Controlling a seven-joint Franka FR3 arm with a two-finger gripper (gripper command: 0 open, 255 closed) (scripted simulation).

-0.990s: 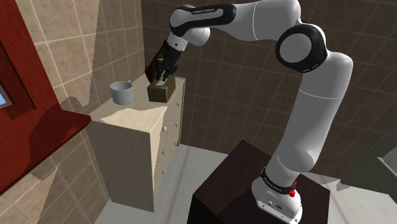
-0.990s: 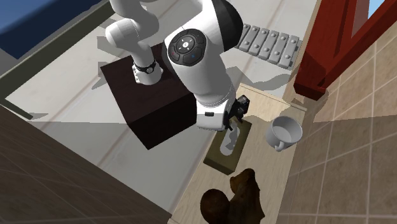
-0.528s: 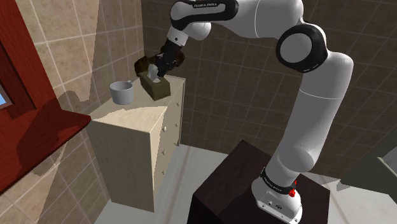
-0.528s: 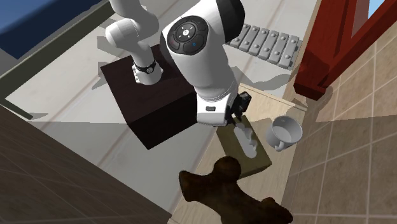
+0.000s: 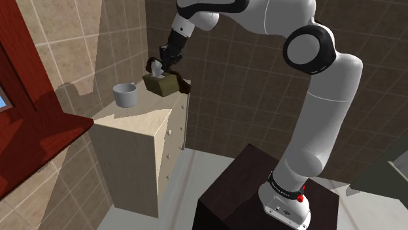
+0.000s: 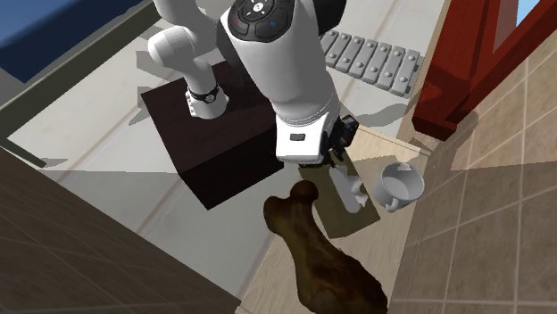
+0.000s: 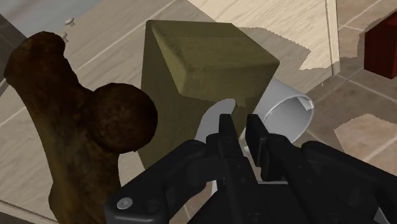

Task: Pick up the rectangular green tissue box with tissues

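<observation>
Tissue box (image 5: 163, 85), olive green: hangs tilted just above the cream drawer chest (image 5: 134, 140), with the pincer (image 7: 236, 125) clamped on its white tissue (image 7: 210, 121). Grasp made, lift apparently begun; raising clear is left.

Shoulder view, left to right: red sill (image 5: 33, 137), grey cup (image 5: 125, 95), brown figure (image 5: 184, 85), dark stand (image 5: 255, 189). Walls tiled.

The tissue box (image 7: 203, 63) has an olive-green, matt, faintly grained surface. The tissue (image 5: 155, 67) is plain white and matt. The gripper (image 7: 238, 127) is black with a dull sheen. The arm (image 5: 327, 124) shell is white, smooth and glossy. The cup (image 5: 125, 95) is smooth and pale grey. The dresser (image 5: 131, 140) shows light wood. The brown figure (image 7: 76, 127) is rough and mottled. The wall (image 5: 72, 46) is matt beige tile.
</observation>
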